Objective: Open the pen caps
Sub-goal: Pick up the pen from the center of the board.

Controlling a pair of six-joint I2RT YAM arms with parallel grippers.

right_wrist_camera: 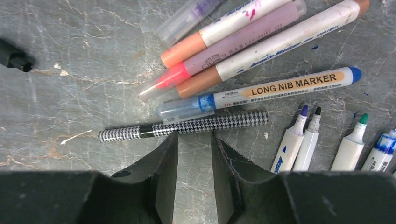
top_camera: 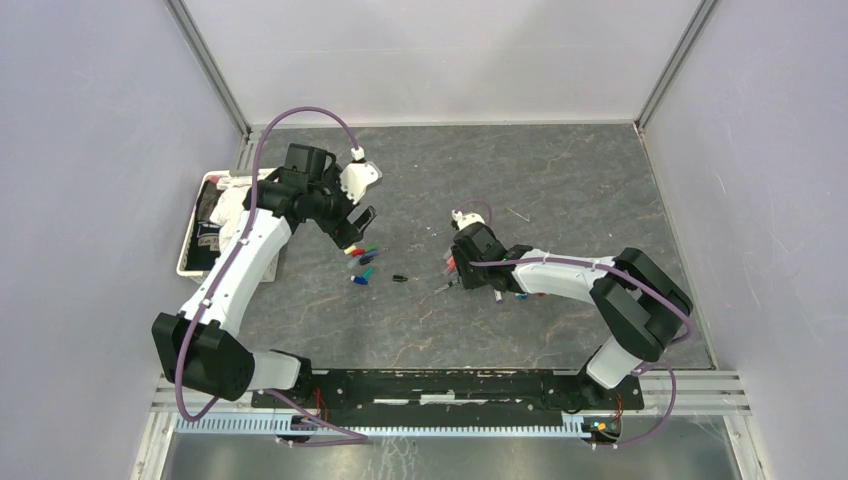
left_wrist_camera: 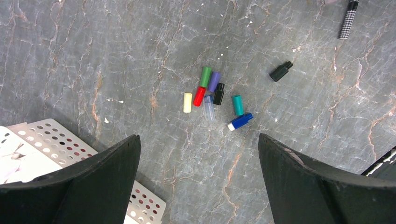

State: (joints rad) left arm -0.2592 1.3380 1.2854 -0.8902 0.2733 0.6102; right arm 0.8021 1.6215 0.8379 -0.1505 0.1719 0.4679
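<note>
Several loose pen caps [left_wrist_camera: 212, 95], yellow, red, green, purple, black, teal and blue, lie bunched on the grey table, and they show in the top view too [top_camera: 362, 262]. One black cap [left_wrist_camera: 280, 71] lies apart to their right. My left gripper [left_wrist_camera: 198, 138] hangs wide open above the table just short of the bunch, holding nothing. The pens lie side by side under my right gripper [right_wrist_camera: 194, 135]. Its fingers stand a narrow gap apart with only table between them, tips right at a houndstooth-patterned pen [right_wrist_camera: 187, 125]. Behind it lie a capped blue long-nib marker [right_wrist_camera: 261, 92] and a pink highlighter [right_wrist_camera: 224, 49].
A white perforated tray [top_camera: 196, 240] holding oddments stands at the table's left edge, close under my left arm, its corner [left_wrist_camera: 56, 140] beside the left finger. Several uncapped markers [right_wrist_camera: 292, 142] lie right of my right fingers. Grey walls enclose three sides of the table.
</note>
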